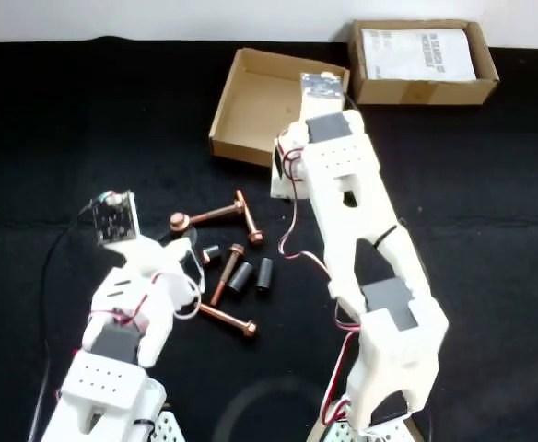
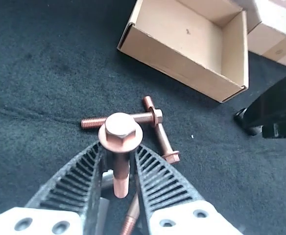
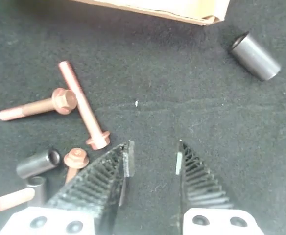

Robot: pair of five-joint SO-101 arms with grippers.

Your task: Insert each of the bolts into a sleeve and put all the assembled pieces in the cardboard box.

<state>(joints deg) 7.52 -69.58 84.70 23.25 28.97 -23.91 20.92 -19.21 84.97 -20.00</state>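
Note:
My left gripper (image 2: 119, 148) is shut on a copper bolt (image 2: 120, 132), whose hex head pokes out past the fingertips; the high view shows that bolt head (image 1: 179, 221) left of centre. Two more bolts (image 2: 155, 120) lie crossed on the black cloth just beyond it. My right gripper (image 3: 154, 157) hangs open over bare cloth, near the front wall of the empty cardboard box (image 1: 264, 101). A dark sleeve (image 3: 255, 56) lies apart by that wall. Other sleeves (image 1: 240, 276) and bolts (image 1: 228, 274) lie between the arms.
A second cardboard box (image 1: 421, 60) holding a printed sheet stands at the back right. Another loose bolt (image 1: 230, 319) lies between the arms, just in front of the sleeves. Red and white cables (image 1: 297, 244) hang from the right arm over the cloth.

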